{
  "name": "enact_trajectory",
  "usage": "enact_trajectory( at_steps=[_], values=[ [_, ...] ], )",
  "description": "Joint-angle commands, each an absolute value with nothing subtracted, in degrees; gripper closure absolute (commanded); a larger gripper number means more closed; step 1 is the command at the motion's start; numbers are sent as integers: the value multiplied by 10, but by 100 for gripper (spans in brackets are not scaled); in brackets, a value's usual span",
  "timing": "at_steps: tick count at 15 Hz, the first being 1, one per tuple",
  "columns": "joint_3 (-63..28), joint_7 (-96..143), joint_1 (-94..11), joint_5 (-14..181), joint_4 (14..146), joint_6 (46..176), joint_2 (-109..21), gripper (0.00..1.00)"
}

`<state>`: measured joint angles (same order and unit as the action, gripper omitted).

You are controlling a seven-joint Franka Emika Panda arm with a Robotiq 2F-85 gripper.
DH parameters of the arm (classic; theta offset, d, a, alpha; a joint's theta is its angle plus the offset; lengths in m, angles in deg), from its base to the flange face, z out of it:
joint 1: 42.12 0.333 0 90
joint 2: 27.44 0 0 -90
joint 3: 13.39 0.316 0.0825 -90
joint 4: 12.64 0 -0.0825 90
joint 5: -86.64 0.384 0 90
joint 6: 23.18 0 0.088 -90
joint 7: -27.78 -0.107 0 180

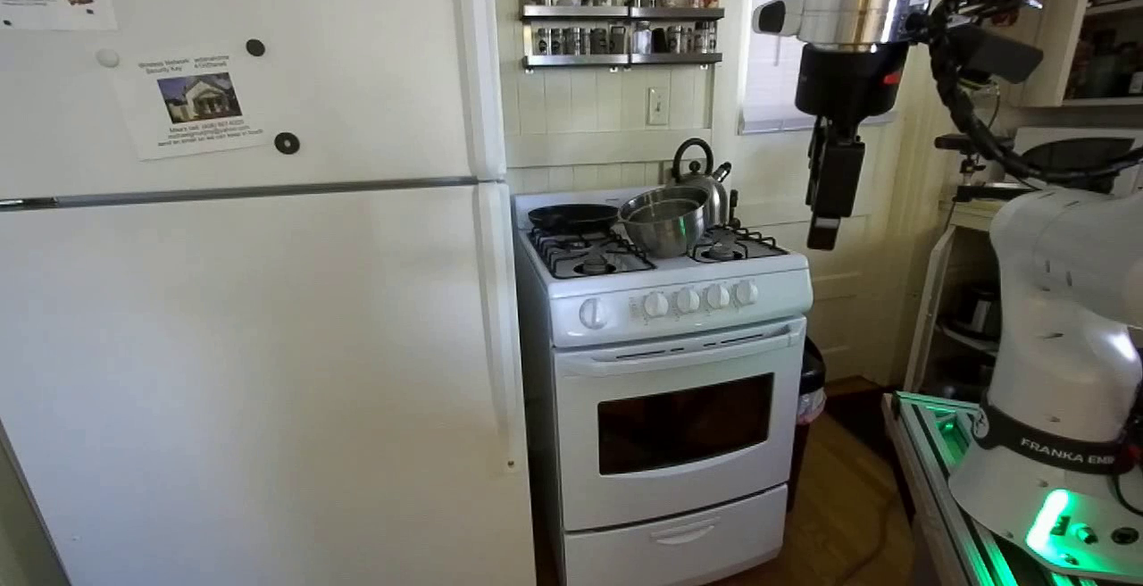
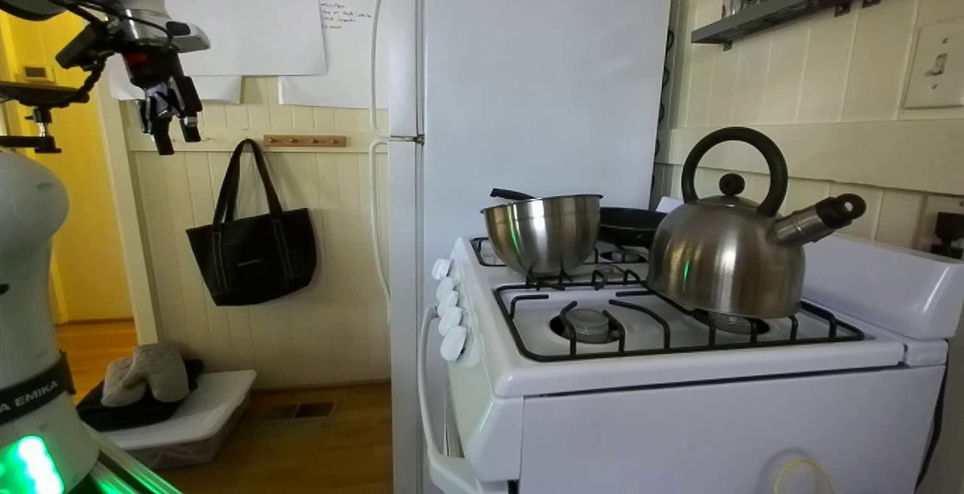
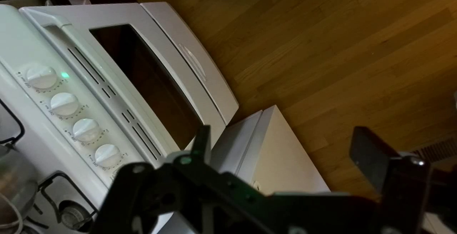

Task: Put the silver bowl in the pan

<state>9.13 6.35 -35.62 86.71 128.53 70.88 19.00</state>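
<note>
There's the bowl up on the stove, just beside the pan rather than in it; whether the two touch, I can't tell from here; the kettle stands near, farther back; now the gripper, up in mid-air off the front of the stove, well apart from the bowl, pointing down; and the fingers, look, they're spread wide, a broad gap between them, pinching nothing, touching nothing; in the wrist view the bowl just peeks in at the lower left edge, cut off by the frame.
</note>
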Motion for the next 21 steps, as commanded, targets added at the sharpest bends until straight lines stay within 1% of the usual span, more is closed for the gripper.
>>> enact_trajectory(
  at_steps=[1, 12, 13, 14, 19, 20, 21],
  values=[
    [79, 15, -371, 873, 1272, 723, 183, 0],
    [-36, -102, -539, 826, 1119, 742, 97, 0],
    [-42, -122, -547, 824, 1111, 739, 94, 0],
    [-42, -90, -522, 827, 1133, 738, 115, 0],
    [-54, -112, -535, 824, 1114, 738, 94, 0],
    [-53, -165, -561, 819, 1108, 753, 77, 0],
    [-65, -180, -566, 825, 1096, 754, 60, 0]
  ],
)
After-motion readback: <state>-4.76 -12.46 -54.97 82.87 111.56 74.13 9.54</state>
